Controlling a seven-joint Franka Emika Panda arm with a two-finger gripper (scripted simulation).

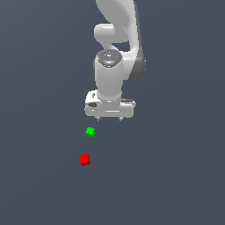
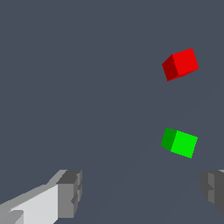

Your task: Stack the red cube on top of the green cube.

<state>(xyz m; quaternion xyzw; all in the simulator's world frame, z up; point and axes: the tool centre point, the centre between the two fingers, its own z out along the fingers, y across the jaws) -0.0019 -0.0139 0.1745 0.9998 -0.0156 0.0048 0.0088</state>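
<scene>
Red cube (image 1: 85,159) resting on the grey tabletop (image 1: 176,176), near the green cube (image 1: 90,132) but apart from it, farther from the arm. Likely light, rigid and smooth-faced, so best pinched squarely across two opposite flat sides, low enough not to slip. Gripper (image 2: 140,192) hanging above, off to the side of both cubes, spread wide, holding nothing.

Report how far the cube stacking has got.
Nothing looks done yet: the red cube and the green cube sit apart on the floor, not touching. In hand: nothing; the claw is open and empty, with both cubes in its wrist view. Left: grasp the red cube, lift it, and set it on the green one.
</scene>
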